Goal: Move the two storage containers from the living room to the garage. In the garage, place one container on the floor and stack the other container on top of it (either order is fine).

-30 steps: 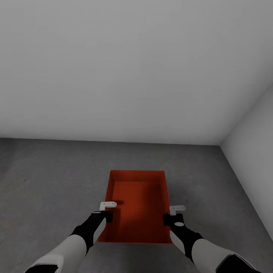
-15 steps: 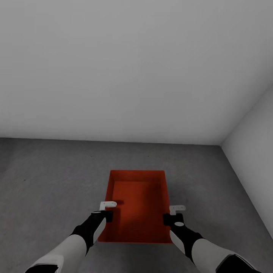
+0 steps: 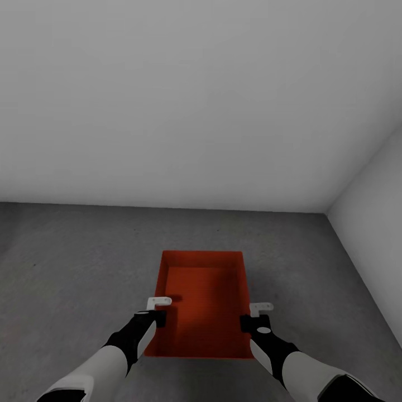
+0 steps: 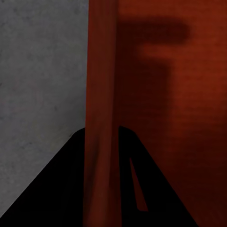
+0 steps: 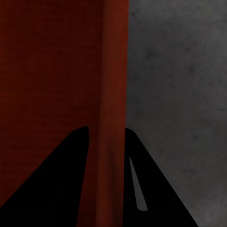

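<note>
An orange-red open-topped storage container point(image 3: 204, 301) is in front of me over the dark grey concrete floor point(image 3: 72, 268) of the garage. My left gripper point(image 3: 159, 312) is shut on its left wall, about halfway along. My right gripper point(image 3: 252, 315) is shut on its right wall opposite. In the left wrist view the thin container wall point(image 4: 101, 94) runs between the dark fingers point(image 4: 61, 189). In the right wrist view the other wall point(image 5: 113, 71) likewise passes between the fingers point(image 5: 151, 189). The container is empty. I cannot tell whether its bottom touches the floor.
A plain pale grey wall point(image 3: 167, 111) stands beyond the container. A second pale wall point(image 3: 374, 223) closes the right side and meets it in a corner. Bare concrete stretches to the left of the container and ahead of it.
</note>
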{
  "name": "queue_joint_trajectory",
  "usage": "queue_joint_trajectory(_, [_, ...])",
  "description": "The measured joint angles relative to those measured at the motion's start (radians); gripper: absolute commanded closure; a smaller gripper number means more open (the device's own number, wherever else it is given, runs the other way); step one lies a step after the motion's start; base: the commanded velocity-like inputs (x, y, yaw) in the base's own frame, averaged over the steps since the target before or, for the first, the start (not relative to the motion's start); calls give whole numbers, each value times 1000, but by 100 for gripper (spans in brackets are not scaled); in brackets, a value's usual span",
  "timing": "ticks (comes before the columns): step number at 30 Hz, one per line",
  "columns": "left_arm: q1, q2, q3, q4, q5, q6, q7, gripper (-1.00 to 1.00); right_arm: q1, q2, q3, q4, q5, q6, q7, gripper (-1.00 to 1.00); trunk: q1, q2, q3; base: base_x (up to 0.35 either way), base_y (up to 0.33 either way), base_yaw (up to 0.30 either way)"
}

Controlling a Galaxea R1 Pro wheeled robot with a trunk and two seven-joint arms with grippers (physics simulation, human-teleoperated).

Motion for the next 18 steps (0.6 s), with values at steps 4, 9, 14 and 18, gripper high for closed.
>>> queue_joint_trajectory(4, [0, 0, 0, 0, 0, 0, 0, 100, 0, 0, 0, 1, 1, 0, 0, 100, 0, 0, 0, 0, 0, 0])
queue_joint_trajectory(9, [0, 0, 0, 1, 0, 0, 0, 100, 0, 0, 0, 1, 1, 0, 0, 100, 0, 0, 0, 0, 0, 0])
queue_joint_trajectory(14, [0, 0, 0, 1, 1, 0, 0, 100, 0, 0, 0, 1, 1, 0, 0, 100, 4, -7, -3, 0, 0, 0])
queue_joint_trajectory(18, [0, 0, 0, 1, 0, 0, 0, 100, 0, 0, 0, 1, 0, 0, 0, 100, 19, -35, -16, 0, 0, 0])
